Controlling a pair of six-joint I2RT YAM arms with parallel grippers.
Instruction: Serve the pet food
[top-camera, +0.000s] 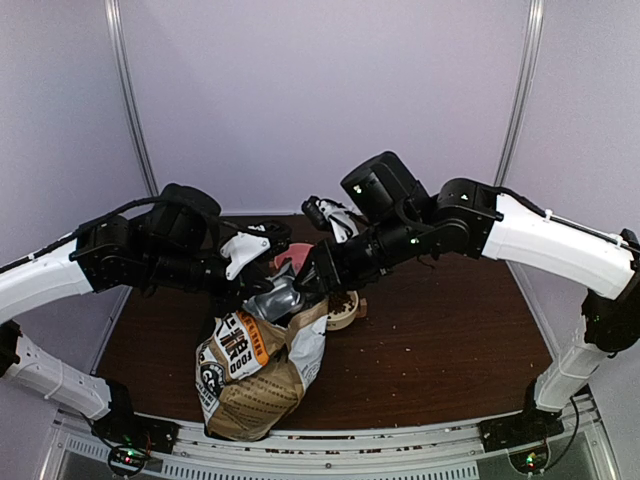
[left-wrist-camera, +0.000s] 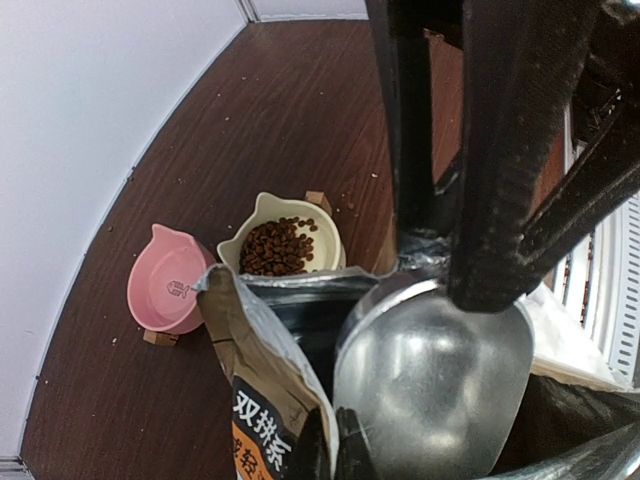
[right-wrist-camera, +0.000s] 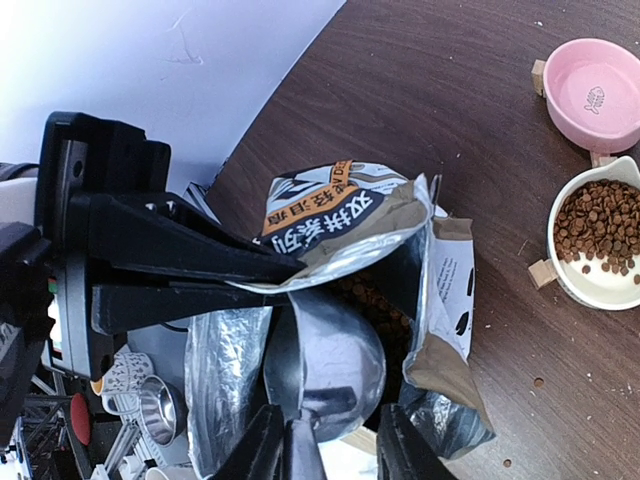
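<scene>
Inspection from the remote station. Kibble (left-wrist-camera: 278, 248): loose, dry, hard pellets, light singly. I judge it free-flowing and prone to roll and spill, so it cannot be pinched. It must be carried in the scoop (left-wrist-camera: 430, 390), kept level, with the hold taken on the handle. Location: a partial layer lies in the cream bowl (left-wrist-camera: 268, 200), more shows deep inside the open bag (right-wrist-camera: 320, 215), and stray pellets dot the table (top-camera: 450, 340). I see none on the scoop face, which hangs in the bag mouth. Left gripper (right-wrist-camera: 285, 275): fingers closed, pinching the foil rim of the bag and holding the mouth open. Right gripper (right-wrist-camera: 332, 450): fingers either side of the scoop handle, part open and not gripping it yet. The bag is soft and crumpled, and I expect it to sag if the rim is released. Count: one bag, one scoop, two bowls (one cream, part filled; one pink bowl (left-wrist-camera: 165, 280), empty), two grippers. Pellets are too many to count.
</scene>
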